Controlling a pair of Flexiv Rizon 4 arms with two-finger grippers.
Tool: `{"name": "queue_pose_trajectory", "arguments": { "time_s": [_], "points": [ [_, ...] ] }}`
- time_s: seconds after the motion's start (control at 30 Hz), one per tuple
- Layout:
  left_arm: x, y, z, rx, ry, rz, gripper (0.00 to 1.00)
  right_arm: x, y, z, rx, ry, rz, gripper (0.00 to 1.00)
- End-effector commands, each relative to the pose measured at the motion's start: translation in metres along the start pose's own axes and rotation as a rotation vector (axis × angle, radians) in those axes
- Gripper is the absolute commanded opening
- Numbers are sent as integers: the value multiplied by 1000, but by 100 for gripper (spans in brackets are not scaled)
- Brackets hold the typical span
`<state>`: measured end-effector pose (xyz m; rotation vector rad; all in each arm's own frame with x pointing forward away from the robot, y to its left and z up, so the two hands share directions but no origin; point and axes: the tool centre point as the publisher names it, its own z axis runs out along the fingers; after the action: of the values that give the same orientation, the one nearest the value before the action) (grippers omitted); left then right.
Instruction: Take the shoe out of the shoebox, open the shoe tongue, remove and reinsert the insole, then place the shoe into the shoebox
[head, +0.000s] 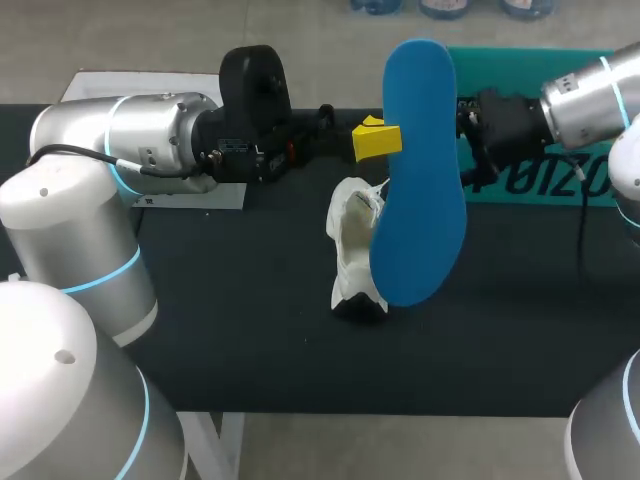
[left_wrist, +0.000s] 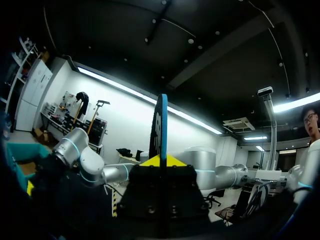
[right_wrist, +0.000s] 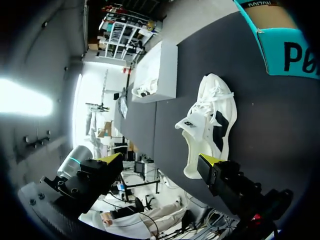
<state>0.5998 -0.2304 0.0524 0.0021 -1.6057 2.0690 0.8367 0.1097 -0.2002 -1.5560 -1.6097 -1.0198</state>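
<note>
Insole (head: 420, 180): clamped edge-on in the left gripper (head: 378, 140), held upright over the shoe (head: 352, 250). Judged light, thin and flexible, so likely to buckle if pushed; a hold near the heel end suits reinsertion. Shoe rests on the table (head: 250, 340), outside the shoebox (right_wrist: 280, 40). Right gripper (right_wrist: 161, 161) spread wide, empty.

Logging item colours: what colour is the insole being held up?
It is a bright blue foam insole, shown best in the head view.

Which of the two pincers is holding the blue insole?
The left pincer: the insole sits clamped between its yellow tips, while the right pincer is open and empty.
</note>
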Motion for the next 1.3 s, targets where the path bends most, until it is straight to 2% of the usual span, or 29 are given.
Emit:
{"name": "queue_pose_trajectory", "arguments": {
  "time_s": [0.03, 0.13, 0.37, 0.63, 0.83, 0.9, 1.3],
  "points": [
    [-1, 0, 1, 1, 1, 0, 0, 6, -13, -12, -73, 44, -15, 100],
    [-1, 0, 1, 1, 1, 0, 0, 9, -9, -18, -81, 33, -16, 100],
    [-1, 0, 1, 1, 1, 0, 0, 19, -1, -31, -38, 146, 30, 100],
    [-1, 0, 1, 1, 1, 0, 0, 34, 0, -31, 7, 253, 61, 100],
    [-1, 0, 1, 1, 1, 0, 0, 47, 7, -40, -4, 370, 73, 100],
    [-1, 0, 1, 1, 1, 0, 0, 52, 9, -43, -30, 358, 72, 100],
    [-1, 0, 1, 1, 1, 0, 0, 52, 9, -43, -30, 358, 72, 100]
  ]
}}
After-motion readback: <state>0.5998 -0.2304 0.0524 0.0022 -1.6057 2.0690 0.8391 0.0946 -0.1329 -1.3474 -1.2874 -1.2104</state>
